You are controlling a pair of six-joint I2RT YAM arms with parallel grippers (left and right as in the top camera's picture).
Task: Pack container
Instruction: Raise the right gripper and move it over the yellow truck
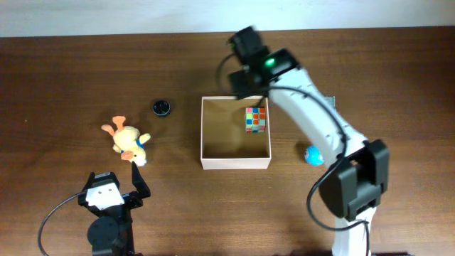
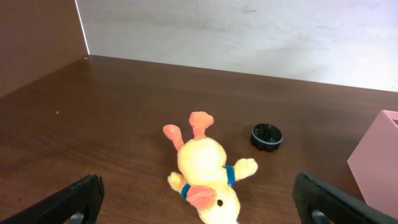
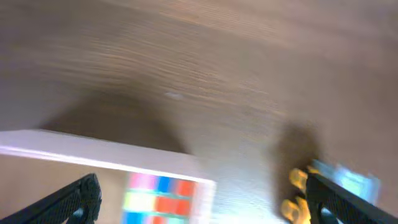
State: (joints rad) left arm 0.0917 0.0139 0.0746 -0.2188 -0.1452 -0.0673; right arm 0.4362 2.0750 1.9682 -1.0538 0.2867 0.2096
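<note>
The right gripper hangs with its fingers spread wide and nothing between them, at the far rim of the container. The colour cube lies in the container's far right corner. The left gripper is just as wide and empty, and faces the plush duck close ahead. The right arm would do best to lift straight clear of the wall, while the left closes across the duck's soft body rather than a foot. The black cap and blue ball lie outside.

One container, one cube, one plush, one disc, one blue toy
</note>
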